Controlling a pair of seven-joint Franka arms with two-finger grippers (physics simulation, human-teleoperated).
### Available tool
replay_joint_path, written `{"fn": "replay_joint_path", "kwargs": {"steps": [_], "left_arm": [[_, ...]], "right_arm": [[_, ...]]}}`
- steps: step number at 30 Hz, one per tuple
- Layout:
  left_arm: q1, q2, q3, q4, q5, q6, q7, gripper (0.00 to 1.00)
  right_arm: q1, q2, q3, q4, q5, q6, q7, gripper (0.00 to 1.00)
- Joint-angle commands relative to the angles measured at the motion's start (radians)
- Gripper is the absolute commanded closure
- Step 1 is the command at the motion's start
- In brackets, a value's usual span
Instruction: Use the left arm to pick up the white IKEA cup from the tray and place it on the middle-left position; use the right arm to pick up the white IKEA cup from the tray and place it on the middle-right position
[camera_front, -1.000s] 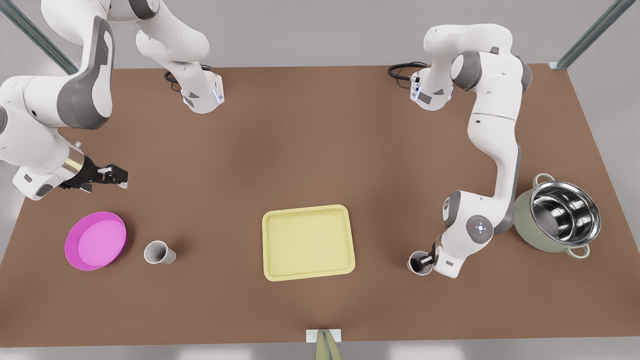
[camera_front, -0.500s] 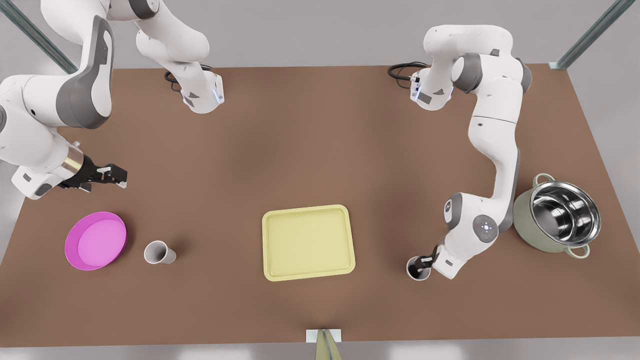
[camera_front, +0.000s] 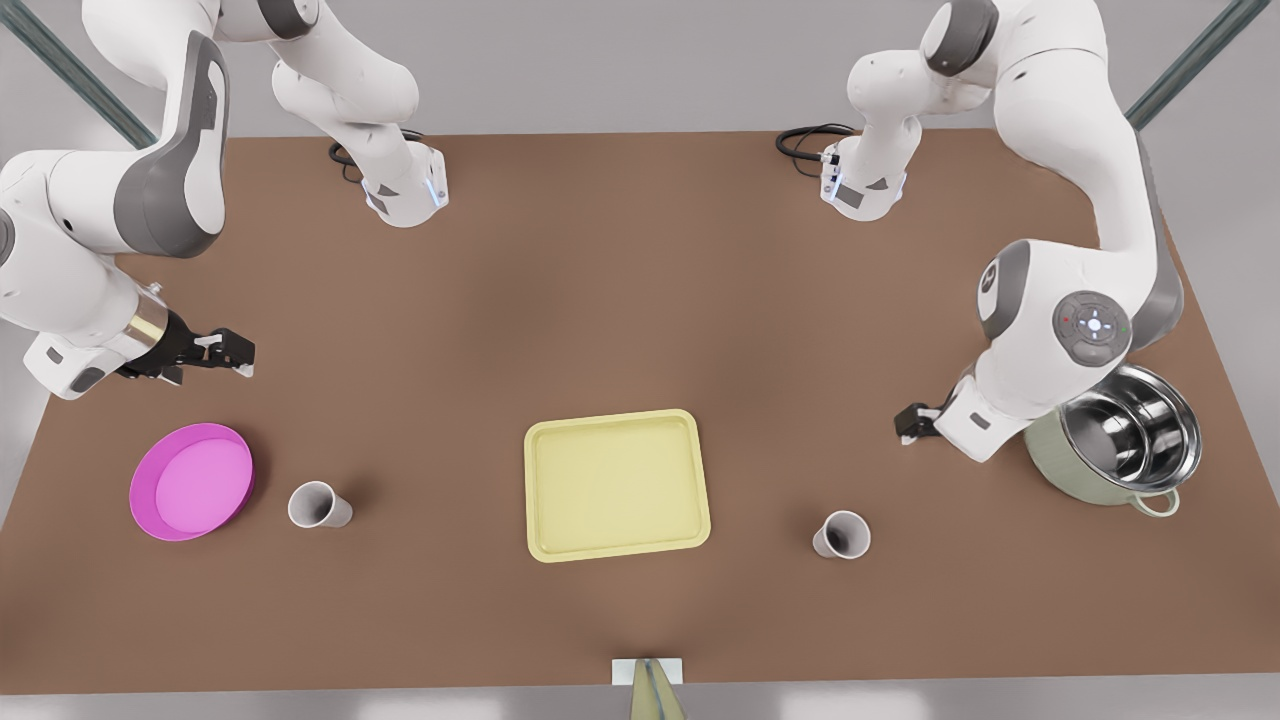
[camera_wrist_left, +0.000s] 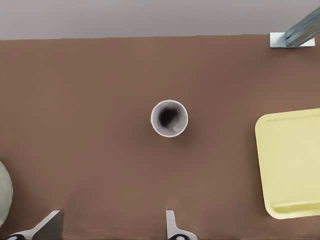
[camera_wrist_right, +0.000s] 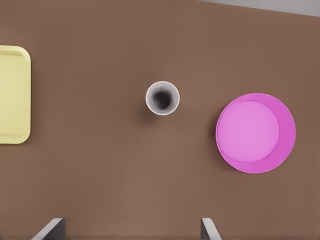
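Brown table (camera_front: 620, 280) beneath two white arms, grey wall behind. At the front view's left, right pincer (camera_front: 215, 350), fingers apart and empty, hovering over bare table beyond the round magenta dish (camera_front: 190, 482). Just beside that dish, one white cup (camera_front: 318, 504), upright on the table. Mid-table, the pale yellow tray (camera_front: 617, 484), nothing on it. Toward the front view's right, the second white cup (camera_front: 841, 534), upright too, well apart from the tray. Beyond it, left pincer (camera_front: 912, 425), fingers spread wide by the left wrist view, holding nothing, near the green steel-lined pot (camera_front: 1060, 470). By the look of it, both placements made and only the retreat left. Best done by rising clear with fingers kept apart, drawing away from each cup rather than across it, and minding the pot close beside the left wrist.
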Motion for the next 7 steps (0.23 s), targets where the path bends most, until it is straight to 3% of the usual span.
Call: {"fn": "replay_joint_path", "kwargs": {"steps": [1, 7], "left_arm": [[0.017, -0.066, 0.001, -0.073, -0.026, -0.135, 0.082, 0.0], [0.037, -0.16, 0.007, -0.153, -0.046, -0.146, 0.111, 0.0]], "right_arm": [[-0.001, -0.001, 0.0, 0.0, 0.002, 0.001, -0.001, 0.0], [-0.001, -0.006, -0.003, 0.004, 0.002, -0.007, -0.009, 0.0]]}}
